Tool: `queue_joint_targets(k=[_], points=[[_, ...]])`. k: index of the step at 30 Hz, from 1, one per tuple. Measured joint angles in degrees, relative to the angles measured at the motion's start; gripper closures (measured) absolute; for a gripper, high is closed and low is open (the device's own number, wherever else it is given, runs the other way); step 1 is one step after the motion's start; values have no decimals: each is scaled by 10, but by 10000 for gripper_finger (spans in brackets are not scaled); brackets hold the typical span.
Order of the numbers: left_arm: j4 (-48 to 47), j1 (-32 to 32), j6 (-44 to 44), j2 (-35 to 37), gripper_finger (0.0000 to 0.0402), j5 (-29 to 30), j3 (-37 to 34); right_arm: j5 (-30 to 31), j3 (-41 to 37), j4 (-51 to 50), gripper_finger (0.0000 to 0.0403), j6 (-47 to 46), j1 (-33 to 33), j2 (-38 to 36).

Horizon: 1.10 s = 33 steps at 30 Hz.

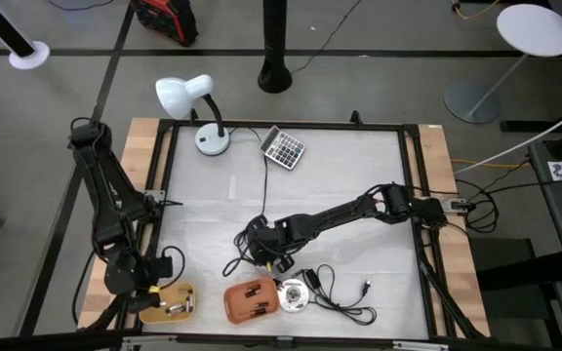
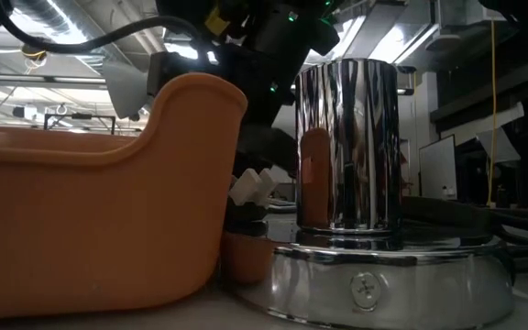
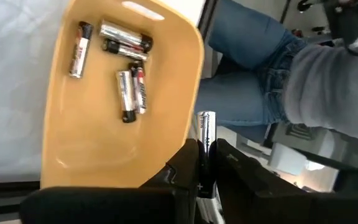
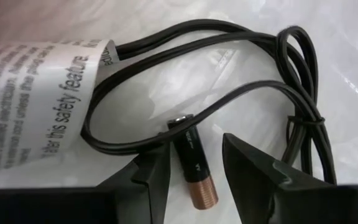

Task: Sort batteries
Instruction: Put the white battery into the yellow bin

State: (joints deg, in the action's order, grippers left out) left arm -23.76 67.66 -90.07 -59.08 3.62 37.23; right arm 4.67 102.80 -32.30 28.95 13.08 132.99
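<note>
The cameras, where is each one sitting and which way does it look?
High view: above the table, looking straight down; both arms, yellow tray, orange tray.
Low view: at tabletop height, facing the orange tray and a chrome cylinder.
Left wrist view: over the yellow tray; left fingers pinch a battery.
Right wrist view: right fingers open around a dark battery by a cable.
Shared: high and left wrist views show the yellow tray.

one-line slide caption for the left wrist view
Left gripper pinches a slim battery beside the yellow tray, which already holds five batteries.
</note>
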Motion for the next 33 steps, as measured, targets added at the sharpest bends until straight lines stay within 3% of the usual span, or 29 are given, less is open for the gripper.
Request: queue_joint_targets(k=[17,23,28,33], points=[[-13,2,0,-65,361,0,0,3,4,-4,258,-19,0,2],[-11,-2,73,-101,361,1,0,-3,4,-4,258,-19,0,2],[-11,-8,77,-126,361,5,0,-4,4,-4,258,-19,0,2],[-13,-16,81,-146,334,11,0,-6,5,-5,258,-19,0,2]])
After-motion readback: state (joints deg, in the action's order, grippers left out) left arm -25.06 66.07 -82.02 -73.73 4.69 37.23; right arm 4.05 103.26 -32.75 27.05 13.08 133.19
